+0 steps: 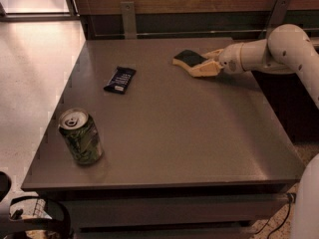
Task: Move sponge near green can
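Note:
The sponge (187, 58), dark green on top with a pale yellow edge, lies flat on the grey table (189, 133) at the back right. My gripper (203, 62) reaches in from the right at table height. It is closing, with its pale fingers on either side of the sponge's right end. The near finger (203, 69) lies along the sponge's front edge. The green can (80, 136) stands upright near the table's front left corner, far from the sponge and the gripper.
A dark blue snack bar wrapper (120, 79) lies at the back left of the table, between the sponge and the can. A wall with metal brackets runs behind the table. Pale floor lies to the left. My white arm (279, 51) spans the table's right edge.

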Controlling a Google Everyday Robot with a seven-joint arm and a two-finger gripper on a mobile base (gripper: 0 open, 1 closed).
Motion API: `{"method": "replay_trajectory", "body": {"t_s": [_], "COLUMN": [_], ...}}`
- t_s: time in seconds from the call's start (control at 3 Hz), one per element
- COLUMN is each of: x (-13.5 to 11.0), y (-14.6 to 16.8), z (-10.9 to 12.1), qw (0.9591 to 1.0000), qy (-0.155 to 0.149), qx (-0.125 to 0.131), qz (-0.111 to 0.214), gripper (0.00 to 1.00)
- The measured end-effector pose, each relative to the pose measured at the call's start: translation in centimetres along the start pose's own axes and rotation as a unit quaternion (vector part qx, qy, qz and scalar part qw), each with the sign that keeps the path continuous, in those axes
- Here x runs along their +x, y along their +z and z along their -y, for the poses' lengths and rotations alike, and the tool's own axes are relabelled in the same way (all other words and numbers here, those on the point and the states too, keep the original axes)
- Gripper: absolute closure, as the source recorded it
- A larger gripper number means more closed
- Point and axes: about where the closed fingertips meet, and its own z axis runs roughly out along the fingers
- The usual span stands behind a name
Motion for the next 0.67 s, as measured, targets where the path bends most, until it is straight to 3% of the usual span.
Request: {"method": "replay_trajectory", "body": {"t_s": [0.33,0.67], "x": [-0.15,-0.15], "y": [-0.05,-0.05], "z": [-0.01,-0.01], "qw": [1.0,1.0], "qy": [0.0,0.0], "qx": [0.0,0.0], "qz": [0.0,0.0], "gripper": [1.0,1.0]}}
